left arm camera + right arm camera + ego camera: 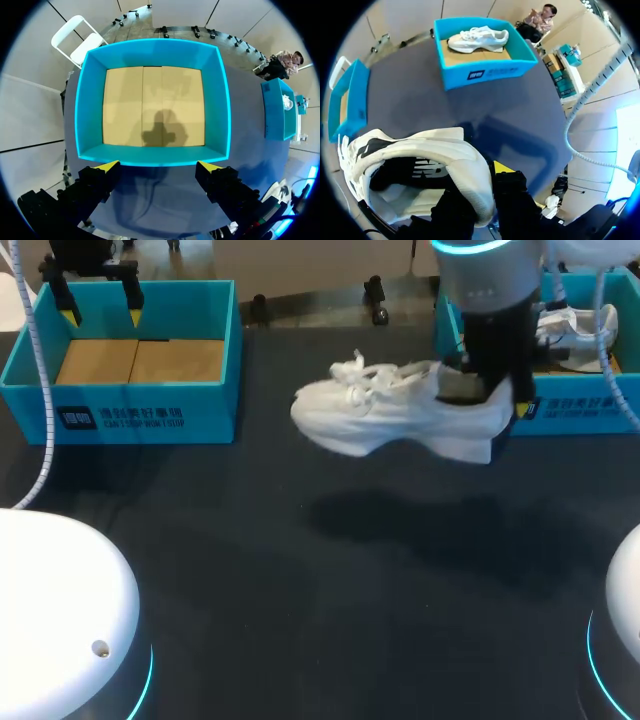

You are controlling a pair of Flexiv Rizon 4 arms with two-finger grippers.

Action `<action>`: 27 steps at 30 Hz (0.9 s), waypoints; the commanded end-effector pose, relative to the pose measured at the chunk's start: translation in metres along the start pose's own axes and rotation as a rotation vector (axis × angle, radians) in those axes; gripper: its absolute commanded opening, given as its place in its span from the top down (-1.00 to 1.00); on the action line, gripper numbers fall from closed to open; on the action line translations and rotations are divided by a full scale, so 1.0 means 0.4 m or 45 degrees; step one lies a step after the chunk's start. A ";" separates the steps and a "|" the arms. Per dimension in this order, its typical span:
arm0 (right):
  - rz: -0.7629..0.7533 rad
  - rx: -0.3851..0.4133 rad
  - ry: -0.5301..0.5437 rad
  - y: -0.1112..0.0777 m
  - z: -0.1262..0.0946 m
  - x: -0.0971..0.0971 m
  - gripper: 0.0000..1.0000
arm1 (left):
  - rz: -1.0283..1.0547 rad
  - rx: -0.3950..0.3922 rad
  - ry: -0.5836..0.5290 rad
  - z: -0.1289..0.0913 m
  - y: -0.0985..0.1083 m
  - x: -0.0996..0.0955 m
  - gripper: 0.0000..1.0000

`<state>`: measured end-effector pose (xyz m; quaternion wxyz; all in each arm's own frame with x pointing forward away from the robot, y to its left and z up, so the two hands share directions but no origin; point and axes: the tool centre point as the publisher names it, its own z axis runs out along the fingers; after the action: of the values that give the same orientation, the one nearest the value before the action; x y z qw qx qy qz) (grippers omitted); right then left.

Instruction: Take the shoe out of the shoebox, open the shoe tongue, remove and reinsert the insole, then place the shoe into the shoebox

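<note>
At the far left of the dark table, a left blue shoebox is set, and its brown cardboard floor can be seen. The left claw is hung right above this box. Its two yellow tips are held wide apart with nothing between them, so it is released. The round white base of the left arm is seen at the near left corner. In the middle, a little to the right, the white shoe is held up in the air, off the table. Its toe is pointed left and its laces are on top. A dark shadow is thrown on the table under it. The heel end of the shoe is gripped by the right claw, which comes down from above. One finger is put inside the shoe opening and the other is pressed on the outside of the heel, so the claw is clenched on the shoe. At the far right, a right blue shoebox is set on the table, just behind the held shoe. A second white shoe is laid inside it on the brown floor.
</note>
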<state>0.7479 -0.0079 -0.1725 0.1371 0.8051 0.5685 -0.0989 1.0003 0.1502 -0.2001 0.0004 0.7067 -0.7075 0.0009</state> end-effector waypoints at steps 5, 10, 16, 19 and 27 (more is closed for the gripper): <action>-0.033 -0.009 -0.025 -0.099 -0.003 0.084 1.00 | 0.000 0.000 -0.001 0.000 0.001 0.000 -1.00; -0.071 -0.002 -0.030 -0.147 0.009 0.126 1.00 | 0.000 0.000 -0.001 0.000 0.001 0.000 -1.00; -0.040 0.024 0.001 -0.172 0.018 0.133 1.00 | 0.000 0.000 -0.001 0.000 0.001 0.000 -1.00; -0.040 0.024 0.001 -0.172 0.018 0.133 1.00 | 0.000 0.000 -0.001 0.000 0.001 0.000 -1.00; -0.040 0.024 0.001 -0.172 0.018 0.133 1.00 | 0.000 0.000 -0.001 0.000 0.001 0.000 -1.00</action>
<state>0.7029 0.0582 -0.2039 0.1270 0.7953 0.5828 -0.1086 1.0003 0.1502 -0.2001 0.0004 0.7067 -0.7075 0.0009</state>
